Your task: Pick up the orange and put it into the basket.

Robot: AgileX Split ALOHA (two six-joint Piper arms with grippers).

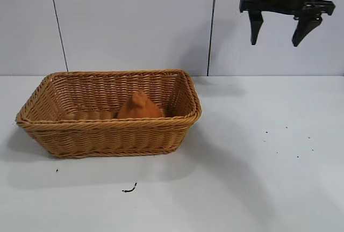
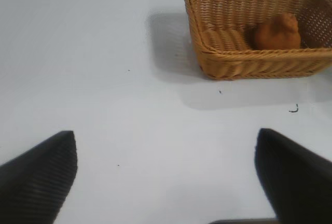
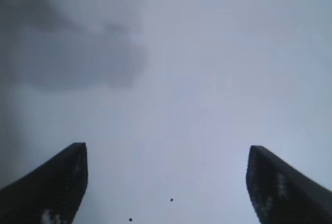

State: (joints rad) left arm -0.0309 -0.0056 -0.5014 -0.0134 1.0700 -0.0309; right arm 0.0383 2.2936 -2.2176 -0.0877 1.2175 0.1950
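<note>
The orange (image 1: 139, 107) lies inside the basket (image 1: 110, 130), so placement appears complete. The right gripper (image 1: 280, 33) hangs high, well clear, fingers spread and empty. The left gripper (image 2: 166, 169) is parked over bare table, fingers apart. You need only retract the right arm.

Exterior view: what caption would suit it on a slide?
Orange resting inside the wicker basket; right pincer open, empty, high above the table.
</note>
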